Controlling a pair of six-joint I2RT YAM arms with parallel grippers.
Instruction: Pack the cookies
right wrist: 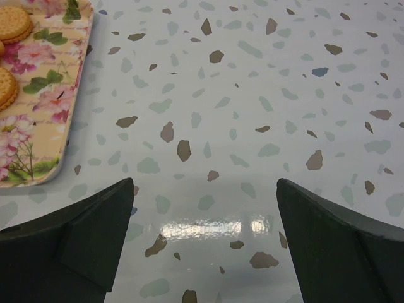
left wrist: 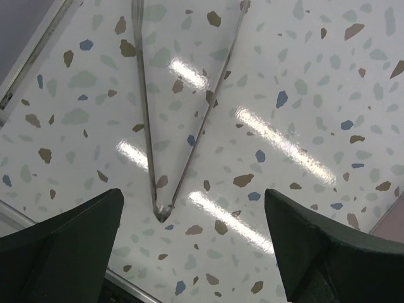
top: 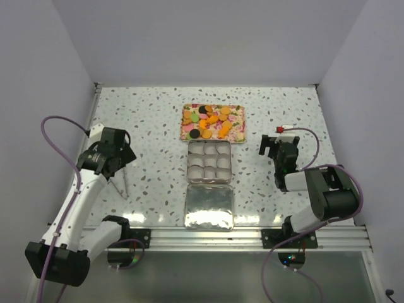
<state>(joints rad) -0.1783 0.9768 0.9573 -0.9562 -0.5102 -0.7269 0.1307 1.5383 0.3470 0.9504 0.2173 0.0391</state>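
From above, the cookies (top: pixel 211 120) lie heaped on the floral tray (top: pixel 238 136), at 12 o'clock from the tin (top: pixel 208 182). All the tin's compartments show pale liners and no cookie. Its lid (top: pixel 209 206) lies at 6 o'clock from it. The left gripper (top: pixel 113 158) hangs over a pair of metal tongs (top: pixel 124 180) at about 8 o'clock from the tin. The right gripper (top: pixel 274 146) waits at 3 o'clock. Packing looks not yet begun, and taking up the tongs looks like the first step.

In the left wrist view the left gripper (left wrist: pixel 192 202) is released, its dark fingers (left wrist: pixel 76 246) spread wide with nothing between them. The tongs (left wrist: pixel 144 107) lie flat on the table (left wrist: pixel 315 95). Their hinge sits near 6 o'clock between the fingertips, and the arms fan out toward 12 and 1 o'clock. To grasp well, come down further along the arms rather than on the hinge. Close across both arms, so that squeezing works the tips.

In the right wrist view the right gripper (right wrist: pixel 205 189) is likewise released and empty. The tray corner (right wrist: pixel 57 126) and two cookies (right wrist: pixel 12 22) sit at 10 o'clock. It is best kept clear of the tray.
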